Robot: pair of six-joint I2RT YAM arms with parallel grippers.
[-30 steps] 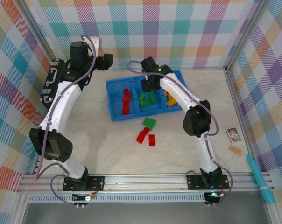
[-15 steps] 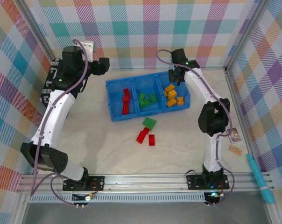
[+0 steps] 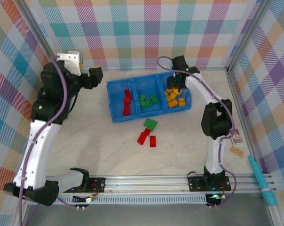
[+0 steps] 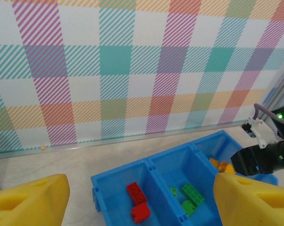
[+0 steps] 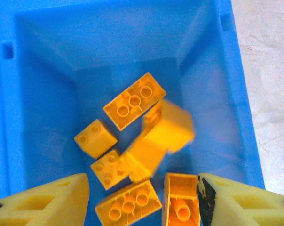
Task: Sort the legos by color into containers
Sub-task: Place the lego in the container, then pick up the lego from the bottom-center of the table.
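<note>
While the right gripper [image 3: 177, 85] hangs over the blue bin [image 3: 112, 101] near the far edge of the table [image 3: 104, 155], its fingers [image 5: 52, 200] stand wide apart with nothing between them. Under them, in the right compartment, lie the yellow legos [image 5: 132, 101]. One yellow brick [image 5: 168, 127] looks blurry, so I think it is dropping in. The middle compartment has the green legos [image 3: 148, 99], and the left one has the red legos [image 3: 126, 101].

Four bricks lie loose on the table, just in front of the bin. They are a green brick [image 3: 150, 124] and three red bricks, all close together.

The left gripper [image 3: 95, 75] is up high near the far left corner. Its fingers [image 4: 31, 200] are wide apart too, holding nothing.

These bricks look small, light and hard. They will not squash, but the smooth plastic could slip or pop out. I would pinch each one by its two flat sides, not by a corner or the bumpy top, and squeeze gently.
</note>
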